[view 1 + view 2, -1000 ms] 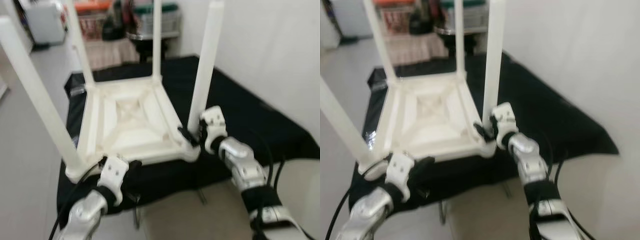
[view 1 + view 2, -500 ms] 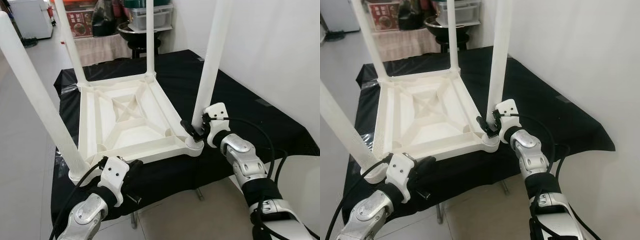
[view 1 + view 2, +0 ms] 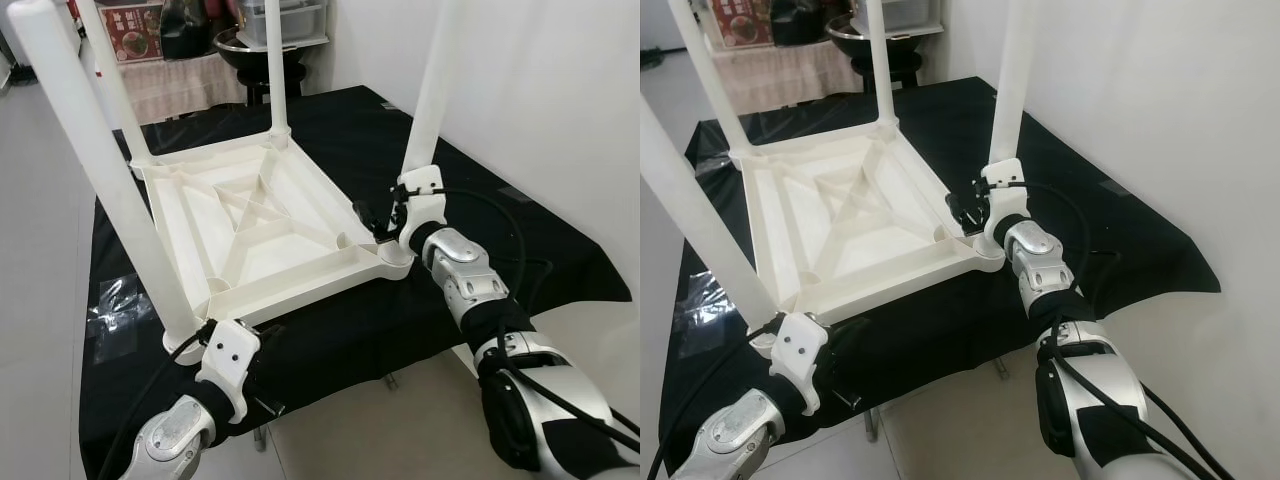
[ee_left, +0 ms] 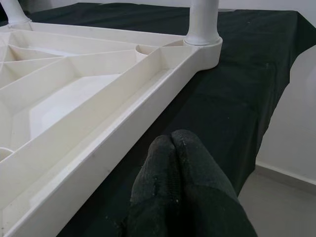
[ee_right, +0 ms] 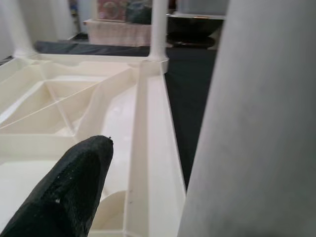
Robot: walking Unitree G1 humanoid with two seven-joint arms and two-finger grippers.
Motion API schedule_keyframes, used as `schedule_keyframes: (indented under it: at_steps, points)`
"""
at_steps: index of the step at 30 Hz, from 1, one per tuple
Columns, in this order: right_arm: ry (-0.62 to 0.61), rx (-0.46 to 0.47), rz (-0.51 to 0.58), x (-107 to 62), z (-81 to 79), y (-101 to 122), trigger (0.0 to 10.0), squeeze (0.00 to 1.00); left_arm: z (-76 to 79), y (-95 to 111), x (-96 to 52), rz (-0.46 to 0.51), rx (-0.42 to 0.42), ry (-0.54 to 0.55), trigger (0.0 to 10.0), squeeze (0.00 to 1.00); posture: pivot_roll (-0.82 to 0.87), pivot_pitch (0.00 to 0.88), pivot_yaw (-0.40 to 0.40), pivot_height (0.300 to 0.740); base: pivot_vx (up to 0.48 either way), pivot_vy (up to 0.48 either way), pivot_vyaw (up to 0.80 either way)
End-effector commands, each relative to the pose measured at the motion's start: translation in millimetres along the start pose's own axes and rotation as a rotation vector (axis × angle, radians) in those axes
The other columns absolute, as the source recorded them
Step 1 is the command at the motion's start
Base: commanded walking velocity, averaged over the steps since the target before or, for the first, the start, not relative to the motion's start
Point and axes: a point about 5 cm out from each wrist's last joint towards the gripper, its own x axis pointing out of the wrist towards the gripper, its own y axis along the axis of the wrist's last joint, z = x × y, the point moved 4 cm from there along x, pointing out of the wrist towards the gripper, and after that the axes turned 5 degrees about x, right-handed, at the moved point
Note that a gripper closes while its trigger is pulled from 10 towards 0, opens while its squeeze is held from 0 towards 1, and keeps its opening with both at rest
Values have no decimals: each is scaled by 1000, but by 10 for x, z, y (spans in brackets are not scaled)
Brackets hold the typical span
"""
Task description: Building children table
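The white plastic children's table lies upside down on a black cloth, with its legs standing up. My right gripper is at the foot of the near right leg. One black finger reaches over the table's underside, with a gap between it and the leg; the other finger is hidden behind the leg. My left gripper is shut on nothing, low in front of the table's near edge by the near left leg.
The cloth-covered surface drops off at its front edge to a pale floor. A white wall runs along the right. Clear plastic wrap lies at the left. Shelves, a pot and boxes stand at the back.
The whole picture has shifted and sharpened as the camera moved. Both grippers keep their places against the table: right at the near right leg, left below the near edge.
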Motion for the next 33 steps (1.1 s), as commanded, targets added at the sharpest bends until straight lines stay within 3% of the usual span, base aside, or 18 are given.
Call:
schedule_keyframes:
  at_steps: [1, 2, 5, 8, 13, 17, 25, 29, 33]
  points:
    - [95, 16, -22, -31, -144, -135, 10000, 0, -11, -30, -38, -16, -8, -4, 10000, 0, 1, 122, -25, 740, 0, 0, 0]
    - [159, 14, -30, -115, -180, -237, 10000, 0, -19, -30, -33, -16, -9, -6, 10000, 0, -8, 120, -20, 740, 0, 0, 0]
    - [193, 11, -38, -186, -192, -306, 10000, 0, -22, -31, -29, -15, -10, -8, 10000, 0, -10, 120, -18, 740, 0, 0, 0]
    - [244, -4, -55, -376, -168, -482, 10000, 0, -43, -34, -16, -16, -10, -12, 10000, 0, -35, 113, -5, 740, 0, 0, 0]
    - [171, 11, -54, -614, 15, -584, 10000, 0, -74, -39, 9, -16, -2, -13, 10000, 0, -53, 100, 5, 740, 0, 0, 0]
    - [140, 36, -49, -698, 38, -609, 10000, 0, -93, -40, 26, -15, 4, -12, 10000, 0, -60, 91, 6, 740, 0, 0, 0]
    - [25, 132, -53, -870, -196, -795, 10000, 0, -128, -27, 75, -7, 19, -2, 10000, 0, -65, 73, -3, 740, 0, 0, 0]
    - [15, 140, -47, -912, -299, -795, 10000, 0, -134, -25, 80, -6, 19, 1, 10000, 0, -68, 70, -3, 740, 0, 0, 0]
    - [51, 140, -39, -996, -498, -747, 10000, 0, -127, -12, 79, 0, 4, -2, 10000, 0, -71, 68, -4, 740, 0, 0, 0]
